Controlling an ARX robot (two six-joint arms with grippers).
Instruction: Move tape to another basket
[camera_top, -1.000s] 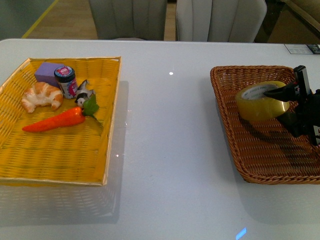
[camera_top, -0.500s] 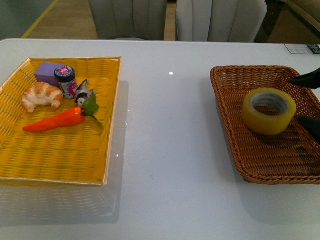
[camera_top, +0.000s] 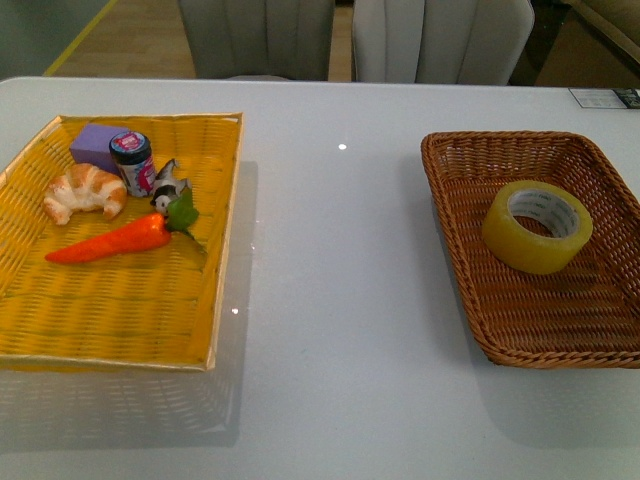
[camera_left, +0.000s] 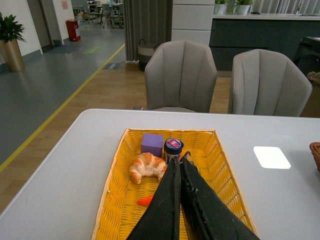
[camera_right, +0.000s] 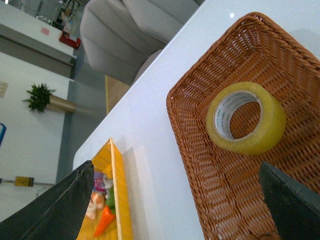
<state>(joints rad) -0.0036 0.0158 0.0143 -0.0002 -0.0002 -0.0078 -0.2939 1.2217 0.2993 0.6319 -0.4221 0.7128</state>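
Note:
The yellowish tape roll (camera_top: 537, 226) lies flat in the dark brown wicker basket (camera_top: 455, 152) at the right of the table; its white core shows. It also shows in the right wrist view (camera_right: 246, 118) inside the basket (camera_right: 190, 145). My right gripper (camera_right: 180, 200) is open and empty, raised back from the tape, jaws wide apart. My left gripper (camera_left: 178, 162) is shut and empty, held back from the yellow tray (camera_left: 220, 155). Neither gripper shows in the front view.
The flat yellow woven tray (camera_top: 120, 310) at the left holds a croissant (camera_top: 84, 191), a purple block (camera_top: 94, 143), a small jar (camera_top: 131, 160), a toy carrot (camera_top: 110, 241) and a small figure. Two grey chairs (camera_top: 440, 40) stand behind the table.
My right gripper let go of the tape and drew back out of the front view. The tape dropped from tilted to lying flat in the brown basket.

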